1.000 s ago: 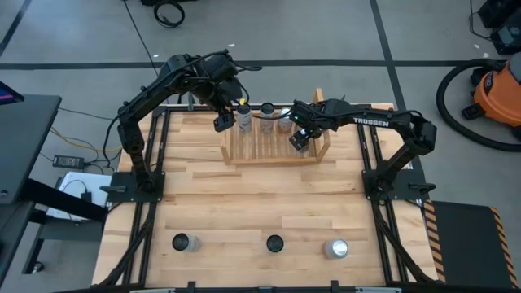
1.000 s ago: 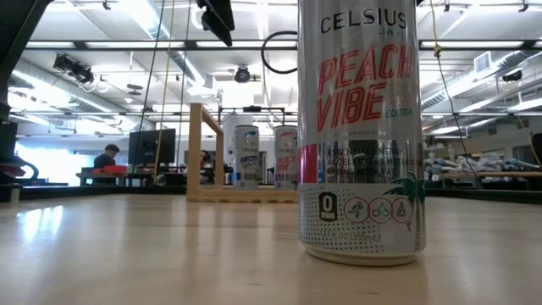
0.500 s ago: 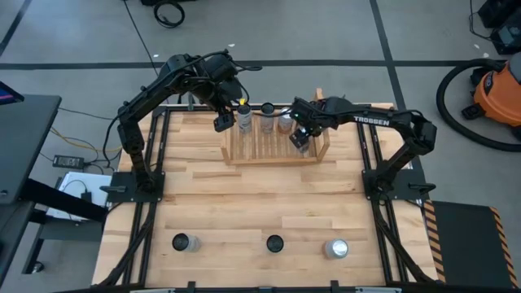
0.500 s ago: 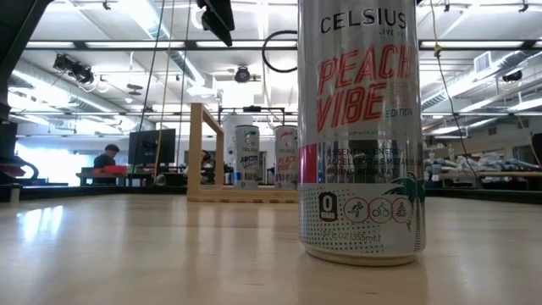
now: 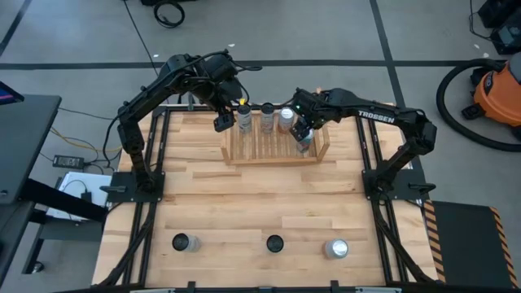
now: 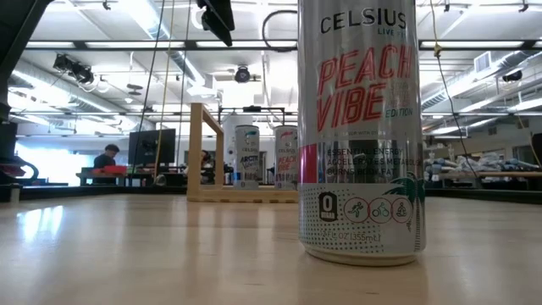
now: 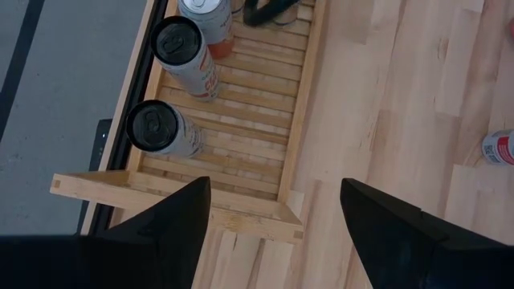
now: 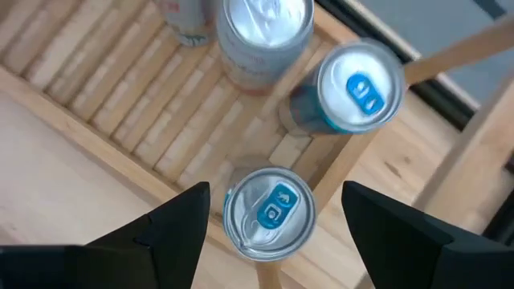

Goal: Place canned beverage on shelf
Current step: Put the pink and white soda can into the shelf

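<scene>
Nearest the front edge of the counter [image 5: 244, 203] stand three cans in a row, well apart: a left can [image 5: 181, 242], a middle can [image 5: 275, 242] and a right can [image 5: 336, 248]. In the low view one of them, a Peach Vibe can [image 6: 360, 127], stands upright and fills much of the picture.

Farther back, near the far edge, sits the shelf [image 5: 269, 155], a light wooden rack with a slatted base and upright end boards. Four shelved cans [image 5: 267, 114] stand upright in a line along its back. My left pincer [image 5: 221, 122] hangs over the shelf's left end; its fingers [image 7: 173, 213] are apart and hold nothing, and below them I see the slats [image 7: 241, 136] and the black-topped cans [image 7: 152, 128].

My right pincer [image 5: 302, 133] is over the shelf's right end. Looking down past its fingers [image 8: 173, 225], I see a blue-tabbed can [image 8: 269, 213] upright between them, just inside the front rail, with a gap on each side. So this pincer stands spread around the can and, as far as I can see, does not grip it. Just beyond is a blue-topped can [image 8: 359, 88] at the end board, and a silver-topped can [image 8: 265, 32] beside that.
</scene>
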Available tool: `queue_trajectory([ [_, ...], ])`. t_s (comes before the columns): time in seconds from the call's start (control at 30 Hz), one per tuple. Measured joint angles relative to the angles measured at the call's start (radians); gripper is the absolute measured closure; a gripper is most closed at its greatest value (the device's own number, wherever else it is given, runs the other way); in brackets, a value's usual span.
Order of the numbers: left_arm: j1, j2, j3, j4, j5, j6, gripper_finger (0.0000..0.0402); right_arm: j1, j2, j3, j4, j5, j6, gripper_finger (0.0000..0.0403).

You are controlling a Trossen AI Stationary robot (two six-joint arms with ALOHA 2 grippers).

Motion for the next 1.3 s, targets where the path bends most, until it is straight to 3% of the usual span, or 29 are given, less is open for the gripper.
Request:
queue_trajectory([
  [0.3,-0.002,0.000,0.000,-0.001,0.000,-0.002,0.0122,0.060,-0.016,0.164,-0.177,-0.018,-0.109,0.0109],
  [0.7,-0.084,0.000,0.000,-0.002,0.000,-0.032,0.0122,0.322,-0.201,0.169,-0.271,0.195,0.020,0.0111],
  [1.0,-0.165,-0.041,0.000,-0.003,-0.001,-0.064,0.0122,0.505,-0.339,0.022,-0.269,0.265,0.201,0.0112],
  [1.3,-0.232,-0.164,-0.044,-0.001,-0.062,-0.162,0.0122,0.669,-0.443,-0.168,-0.254,0.286,0.391,0.0112],
])
